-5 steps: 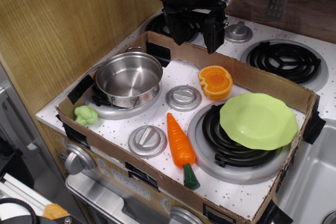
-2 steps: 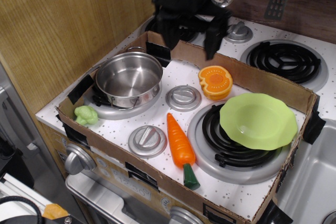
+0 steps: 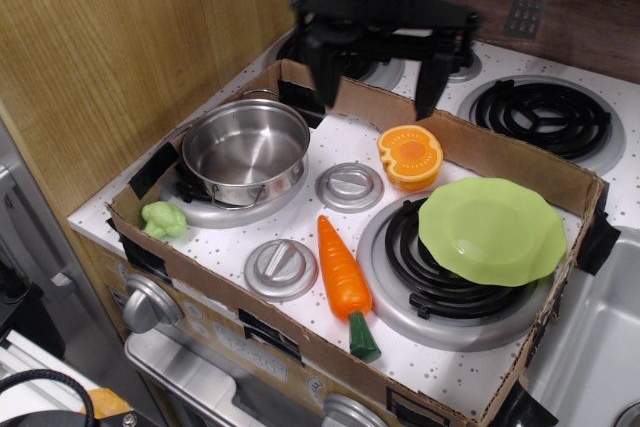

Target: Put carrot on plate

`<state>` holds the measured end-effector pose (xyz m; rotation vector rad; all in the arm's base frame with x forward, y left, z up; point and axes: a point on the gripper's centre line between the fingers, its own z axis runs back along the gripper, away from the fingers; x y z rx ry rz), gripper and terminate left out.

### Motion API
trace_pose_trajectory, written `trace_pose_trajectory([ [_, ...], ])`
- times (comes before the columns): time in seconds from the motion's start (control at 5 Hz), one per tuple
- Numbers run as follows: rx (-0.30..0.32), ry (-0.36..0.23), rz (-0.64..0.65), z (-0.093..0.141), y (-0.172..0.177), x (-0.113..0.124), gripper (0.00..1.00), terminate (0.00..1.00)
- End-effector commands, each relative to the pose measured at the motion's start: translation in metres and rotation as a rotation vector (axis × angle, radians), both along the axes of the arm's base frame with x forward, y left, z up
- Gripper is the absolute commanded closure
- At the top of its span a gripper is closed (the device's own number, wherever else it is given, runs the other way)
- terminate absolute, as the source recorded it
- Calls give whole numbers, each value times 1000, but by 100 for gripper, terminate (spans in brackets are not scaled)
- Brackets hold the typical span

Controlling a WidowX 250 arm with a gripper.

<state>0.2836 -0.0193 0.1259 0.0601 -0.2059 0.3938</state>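
The orange carrot [image 3: 342,275] lies on the white stove top near the front of the cardboard tray, its dark green stub pointing toward the front edge. The lime-green plate [image 3: 491,230] rests tilted on the front right burner, to the carrot's right. My black gripper [image 3: 378,92] hangs high above the tray's back wall, well behind the carrot. Its two fingers are spread wide apart and hold nothing.
A steel pot [image 3: 245,150] sits on the left burner. A round ridged orange halved fruit toy [image 3: 410,156] lies behind the plate. A small light green vegetable toy [image 3: 164,219] lies at the tray's left corner. Cardboard walls [image 3: 520,165] ring the stove top. A wooden panel stands on the left.
The gripper's fingers have spread much wider apart and the gripper has shifted slightly right. The carrot, plate and other objects have not moved.
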Motion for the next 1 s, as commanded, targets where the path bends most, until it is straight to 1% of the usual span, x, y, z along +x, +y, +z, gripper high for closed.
trace_pose_trajectory([
  [0.0,-79,-93,189,-7,-14,-18,0,0],
  [0.2,-123,-103,202,-23,-16,-32,0,0],
  [0.4,-138,-113,258,-38,-17,-43,0,0],
  [0.6,-186,-86,264,-54,-10,-46,0,0],
  [0.8,-223,-94,262,-72,-8,-44,0,0],
])
